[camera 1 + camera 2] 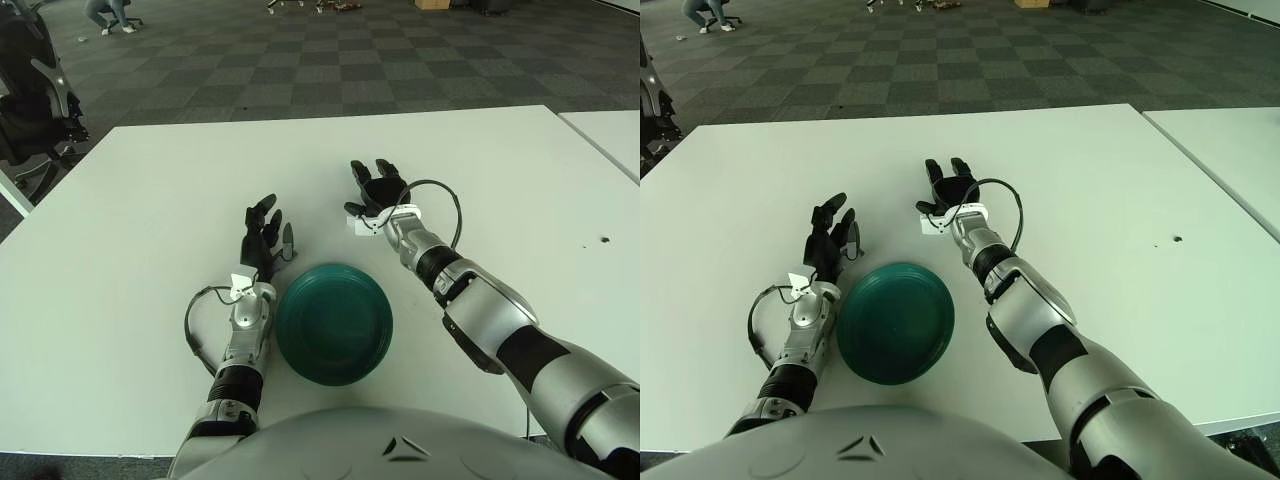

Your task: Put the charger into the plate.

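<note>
beyond the plate, the right hand (372,195) has its dark fingers spread over the bare white table (150,200), and grips nothing yet. the round dark green plastic plate (334,323) is near; the left hand (264,240), relaxed and holding nothing, shows just beside its left edge, and nothing blocks the way.

Head stereo pair, looking forward-down at white table (300,160); both views share same scene, slightly offset.
</note>
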